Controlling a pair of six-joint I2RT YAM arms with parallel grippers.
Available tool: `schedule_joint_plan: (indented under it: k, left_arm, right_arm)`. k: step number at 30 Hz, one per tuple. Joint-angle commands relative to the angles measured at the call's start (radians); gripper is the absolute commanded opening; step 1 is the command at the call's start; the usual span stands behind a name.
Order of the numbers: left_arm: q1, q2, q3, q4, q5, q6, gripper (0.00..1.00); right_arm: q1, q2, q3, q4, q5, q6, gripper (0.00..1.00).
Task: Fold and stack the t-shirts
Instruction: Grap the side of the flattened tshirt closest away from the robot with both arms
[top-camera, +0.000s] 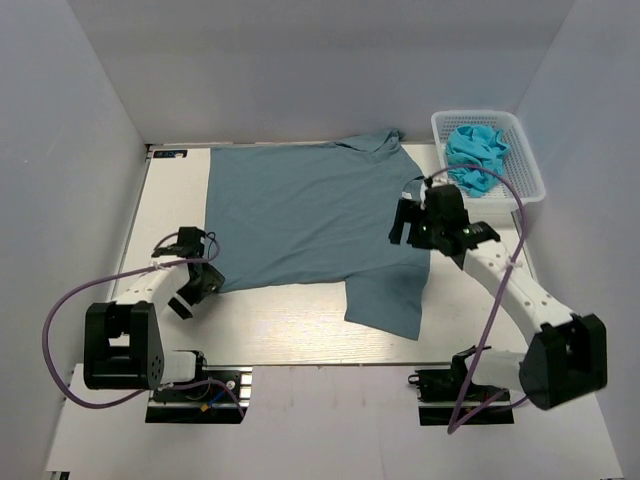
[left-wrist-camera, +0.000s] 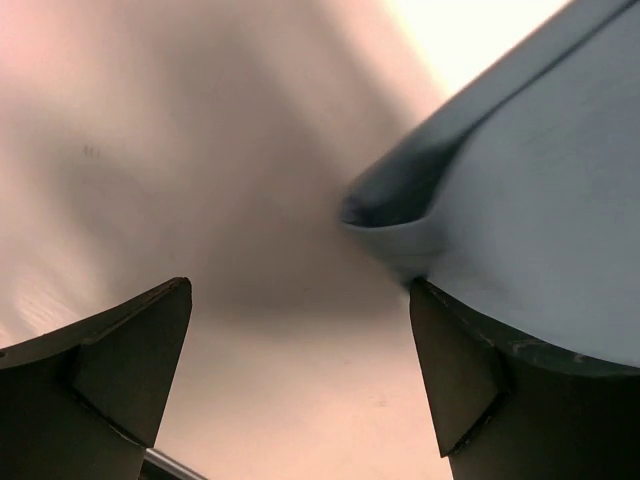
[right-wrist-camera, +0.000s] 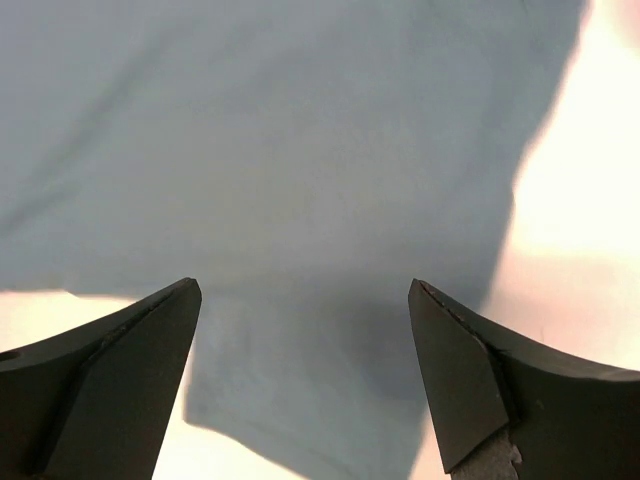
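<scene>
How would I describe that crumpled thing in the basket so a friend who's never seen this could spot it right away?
Find the pale table; at its far right corner sits a white slotted basket. The crumpled cloth lies inside it, bunched in a heap. Its bright turquoise sets it apart from the duller slate-blue t-shirt spread flat on the table beside the basket.

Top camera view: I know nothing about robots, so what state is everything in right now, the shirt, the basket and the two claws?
t-shirt: spread flat on the table, unfolded, one sleeve pointing toward the arms.
basket: upright, beside the shirt's collar end.
bright blue cloth: crumpled inside the basket.
left gripper: open, at the shirt's hem corner, holding nothing.
right gripper: open, over the shirt, holding nothing.
</scene>
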Motion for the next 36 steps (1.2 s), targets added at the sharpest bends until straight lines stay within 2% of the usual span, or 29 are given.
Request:
schedule_joint_plan:
  k: [1,5,10,12,13,15,16,18,19,24,29,32,33,34,35,36]
  left_arm:
    - [0.013,-0.063,-0.05,0.104,0.031,-0.056,0.98]
    - [0.033,0.002,-0.077,0.163,0.031,-0.078,0.9]
    - [0.043,0.027,-0.097,0.24,0.077,-0.067,0.88]
    - [0.043,0.036,-0.097,0.277,0.097,-0.047,0.81]
    - [0.043,0.036,-0.097,0.286,0.107,-0.038,0.68]
    - [0.043,0.036,-0.117,0.332,0.156,-0.017,0.55]
    - [0.043,0.036,-0.117,0.352,0.176,-0.001,0.34]
    - [0.043,0.036,-0.133,0.389,0.223,0.04,0.08]
    - [0.043,0.036,-0.143,0.389,0.223,0.04,0.0]
    - [0.043,0.0,-0.143,0.365,0.203,0.054,0.0]
    - [0.043,-0.146,-0.153,0.343,0.193,0.045,0.0]
    - [0.034,-0.232,-0.153,0.32,0.181,0.036,0.0]
    - [0.034,-0.247,-0.153,0.309,0.181,0.036,0.0]
    - [0.034,-0.26,-0.143,0.3,0.181,0.036,0.0]
    - [0.034,-0.269,-0.143,0.28,0.181,0.036,0.0]
    - [0.034,-0.283,-0.143,0.271,0.181,0.036,0.0]
  right_arm:
    - [0.001,-0.1,-0.101,-0.088,0.05,0.08,0.9]
    - [0.004,-0.174,-0.152,-0.182,0.051,0.123,0.9]
    - [0.013,-0.195,-0.207,-0.26,0.02,0.139,0.9]
    - [0.019,-0.192,-0.242,-0.281,-0.008,0.15,0.9]
    - [0.024,-0.187,-0.256,-0.28,-0.014,0.164,0.9]
    - [0.037,-0.169,-0.294,-0.272,-0.051,0.178,0.89]
    - [0.039,-0.16,-0.3,-0.271,-0.057,0.19,0.89]
    - [0.057,-0.14,-0.33,-0.266,-0.104,0.19,0.88]
    - [0.06,-0.128,-0.336,-0.262,-0.109,0.187,0.86]
    - [0.111,-0.082,-0.386,-0.275,-0.143,0.233,0.86]
    - [0.151,-0.027,-0.393,-0.289,-0.105,0.287,0.81]
    - [0.162,0.029,-0.393,-0.285,-0.098,0.293,0.72]
    - [0.162,0.035,-0.393,-0.285,-0.095,0.293,0.62]
    - [0.166,0.044,-0.4,-0.283,-0.094,0.291,0.5]
    - [0.171,0.047,-0.4,-0.271,-0.094,0.297,0.24]
    - [0.168,0.04,-0.402,-0.268,-0.092,0.301,0.09]
